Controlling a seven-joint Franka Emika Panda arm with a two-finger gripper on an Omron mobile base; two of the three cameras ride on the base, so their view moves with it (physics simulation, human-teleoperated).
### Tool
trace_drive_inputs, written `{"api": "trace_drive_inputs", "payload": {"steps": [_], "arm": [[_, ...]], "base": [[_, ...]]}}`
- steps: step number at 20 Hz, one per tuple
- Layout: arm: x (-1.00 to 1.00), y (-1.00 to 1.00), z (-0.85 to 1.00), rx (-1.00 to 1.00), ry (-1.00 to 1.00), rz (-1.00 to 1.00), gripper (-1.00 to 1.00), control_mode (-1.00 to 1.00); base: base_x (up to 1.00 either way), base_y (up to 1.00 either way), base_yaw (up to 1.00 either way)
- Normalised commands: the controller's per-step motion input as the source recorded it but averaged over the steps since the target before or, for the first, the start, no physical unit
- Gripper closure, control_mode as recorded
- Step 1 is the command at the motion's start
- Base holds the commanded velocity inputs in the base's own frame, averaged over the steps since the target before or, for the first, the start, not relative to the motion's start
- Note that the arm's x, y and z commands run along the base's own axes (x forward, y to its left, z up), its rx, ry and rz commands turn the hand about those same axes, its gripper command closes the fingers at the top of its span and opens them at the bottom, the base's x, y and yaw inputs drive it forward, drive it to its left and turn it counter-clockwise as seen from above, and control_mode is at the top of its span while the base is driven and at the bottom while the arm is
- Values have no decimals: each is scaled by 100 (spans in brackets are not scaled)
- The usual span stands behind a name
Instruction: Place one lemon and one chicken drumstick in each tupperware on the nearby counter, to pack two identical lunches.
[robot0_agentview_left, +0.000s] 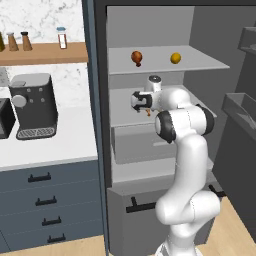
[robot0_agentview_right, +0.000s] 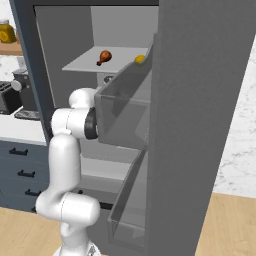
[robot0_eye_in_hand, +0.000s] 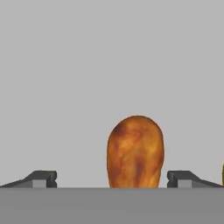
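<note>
Hand view shows the hand (robot0_eye_in_hand: 111, 179) spread wide, a chicken drumstick (robot0_eye_in_hand: 135, 151) standing between its fingertips (robot0_eye_in_hand: 41, 178), ungripped. On the fridge's upper shelf (robot0_agentview_left: 200, 62) rest another drumstick (robot0_agentview_left: 137, 57) at left and a lemon (robot0_agentview_left: 175, 58) at right, well apart.

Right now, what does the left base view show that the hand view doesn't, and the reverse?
Left base view: the open fridge, with a top drumstick and a lemon apart on its upper shelf, plus the counter with a coffee machine. Hand view: a near drumstick close up between the open jaws, not gripped, and a yellow sliver at the right edge, too cut off to name. Shared: probably that near drumstick, a brown speck under the hand in the left base view.
</note>
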Motion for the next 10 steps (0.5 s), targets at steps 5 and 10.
{"api": "trace_drive_inputs", "payload": {"steps": [5,10], "arm": [[0,7,-18,0,0,0,100,-100],[0,8,-12,0,0,0,100,-100]], "base": [[0,0,0],[0,0,0]]}}
